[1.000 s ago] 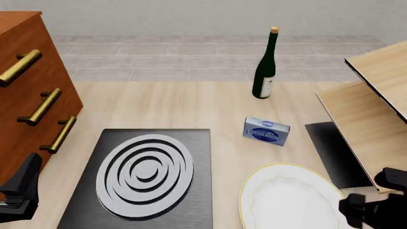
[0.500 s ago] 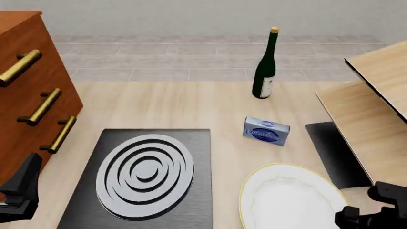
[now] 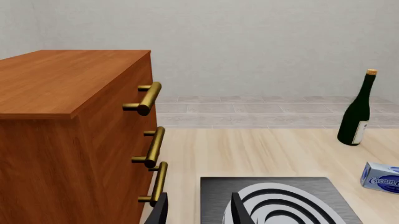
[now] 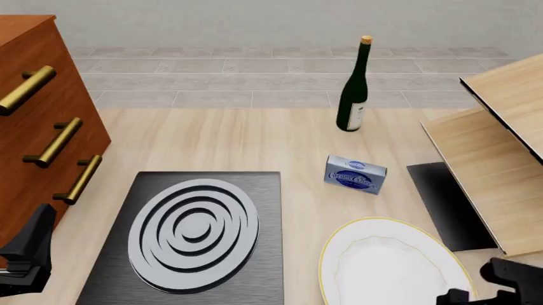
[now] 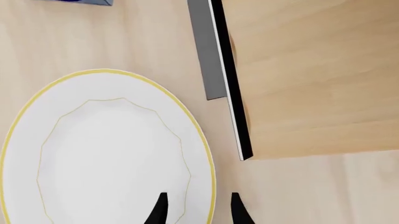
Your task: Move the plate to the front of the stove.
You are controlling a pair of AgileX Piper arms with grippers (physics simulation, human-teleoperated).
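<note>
At five o'clock on the table, in the front view, the plate (image 4: 390,264) lies flat on the wood, just beside the stove (image 4: 195,235) on its right and touching nothing else that shows. The near part of it runs out of frame.

Handling, as a judgement: you have a stiff, smooth, probably brittle disc lying flush on the table. It will not flex, it may slide under a push, and there is little clearance under the edge. The rim is the only place to take hold; the well offers nothing to pinch.

Your right gripper (image 5: 196,207) is already placed for that. In the right wrist view its two fingers stand apart, one over the plate's white border, the other over bare table, with the gold edge between them. They are not clamped on anything. Whether they have reached rim height cannot be told.

Your left gripper (image 3: 199,210) hangs at the stove's left edge, beside the wooden drawer chest (image 3: 74,140), fingers apart and empty.

Appearance: large, round, white, thin yellow-gold rim line, shallow scalloped well, about as wide as the stove's ringed burner (image 4: 193,234). Surface clean and bare.

Nearby at twelve o'clock from the plate: the blue carton (image 4: 357,175). The black mat (image 4: 446,203) lies at two o'clock.
</note>
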